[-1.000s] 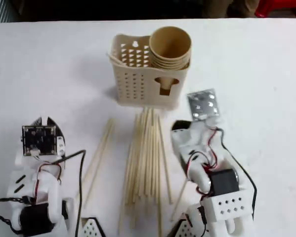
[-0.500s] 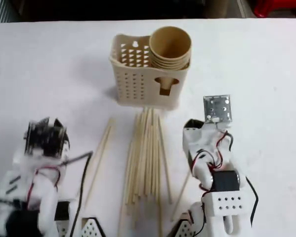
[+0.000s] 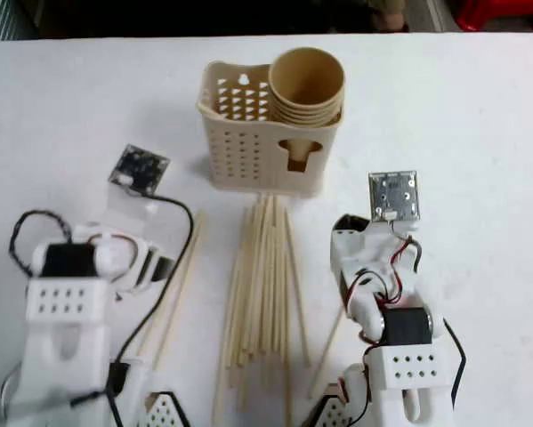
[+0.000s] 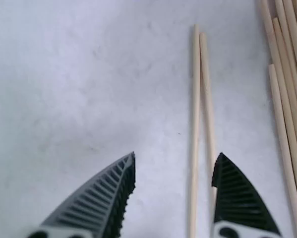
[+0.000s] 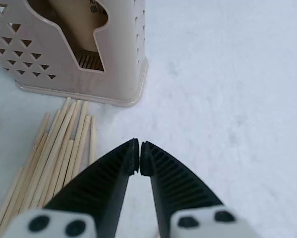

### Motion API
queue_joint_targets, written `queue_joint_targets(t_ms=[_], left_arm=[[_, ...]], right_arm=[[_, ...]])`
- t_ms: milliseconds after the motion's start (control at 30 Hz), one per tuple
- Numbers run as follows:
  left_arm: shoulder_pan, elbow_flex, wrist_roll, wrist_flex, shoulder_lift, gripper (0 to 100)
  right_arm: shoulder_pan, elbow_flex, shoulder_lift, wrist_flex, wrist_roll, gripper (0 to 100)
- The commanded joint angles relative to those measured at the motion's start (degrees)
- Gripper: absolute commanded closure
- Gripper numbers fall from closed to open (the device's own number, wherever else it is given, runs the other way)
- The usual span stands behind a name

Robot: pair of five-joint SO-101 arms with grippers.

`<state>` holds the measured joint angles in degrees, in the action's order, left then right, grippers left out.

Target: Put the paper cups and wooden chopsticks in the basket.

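The left gripper (image 4: pixel 177 156), jaws wide, straddles two chopsticks (image 4: pixel 197 109) off-centre and may catch only one; the right gripper (image 5: pixel 139 148) sits closed, empty.

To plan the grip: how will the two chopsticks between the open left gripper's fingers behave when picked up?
The two chopsticks look like thin, straight wood: probably stiff and light. They lie loose side by side, so one may roll or slip as the left gripper closes.
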<state>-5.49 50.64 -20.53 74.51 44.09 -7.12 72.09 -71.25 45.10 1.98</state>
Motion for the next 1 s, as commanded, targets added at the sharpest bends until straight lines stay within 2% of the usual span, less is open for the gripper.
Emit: queue_joint_targets(t_ms=[0, 300, 533, 767, 967], left_arm=[[2.95, -2.29, -0.44, -4.66, -9.01, 74], [8.66, -3.16, -0.18, -17.85, -31.96, 74], [9.54, -10.55, -0.18, -15.03, -42.77, 85], [9.8, -21.63, -0.44, -6.33, -55.25, 98], [9.89, -24.35, -0.79, -2.02, -56.92, 98]], right_arm=[[0.75, -0.18, -1.01, -0.84, -0.09, 97.8], [0.75, 0.35, -1.01, -1.01, 0.0, 97.8], [0.75, 0.35, -1.1, -1.1, 0.0, 97.8], [1.1, 0.35, -1.36, -1.1, 0.0, 97.8], [1.1, 0.35, -1.45, -1.1, 0.0, 97.8]])
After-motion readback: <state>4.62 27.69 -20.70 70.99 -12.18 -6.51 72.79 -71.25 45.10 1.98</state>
